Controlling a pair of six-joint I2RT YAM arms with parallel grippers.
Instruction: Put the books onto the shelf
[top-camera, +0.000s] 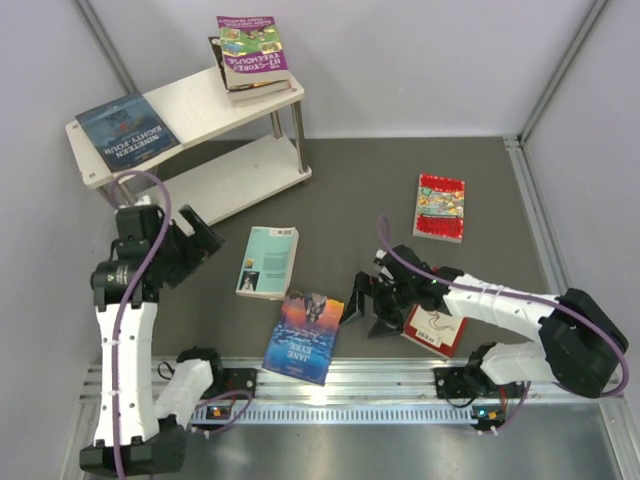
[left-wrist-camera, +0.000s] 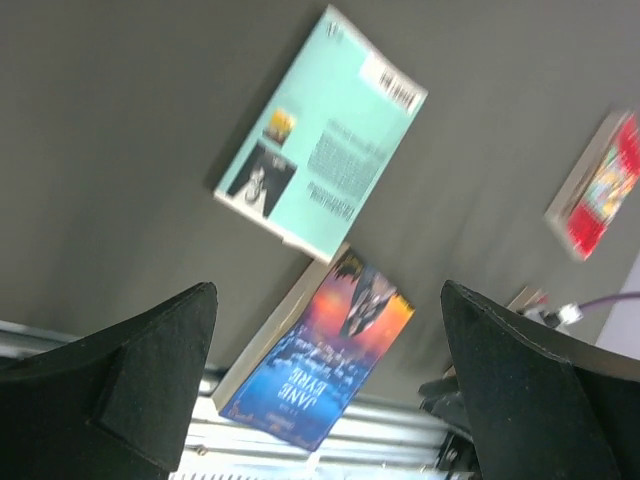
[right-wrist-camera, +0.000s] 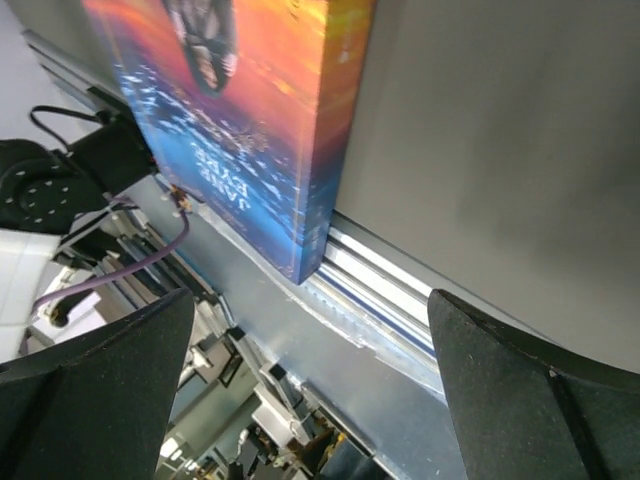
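The grey desk (top-camera: 400, 150) spread right of and in front of the shelf (top-camera: 195, 105). On the shelf's top board I counted one blue book (top-camera: 127, 131) and a stack under a purple-green cover (top-camera: 252, 52); I couldn't tell how many were in it. Four more lay flat off the shelf: the pale teal book (top-camera: 268, 262) nearest it, the blue sunset book (top-camera: 304, 337) beyond that, the red book (top-camera: 440, 207) well right, the maroon book (top-camera: 437, 330) farthest. I judged them light, floppy paperbacks, and I'd pinch the sunset one where it overhung the rail (top-camera: 400, 385). The left tool (left-wrist-camera: 326, 289) and right tool (right-wrist-camera: 310, 295) both stood spread apart, empty.
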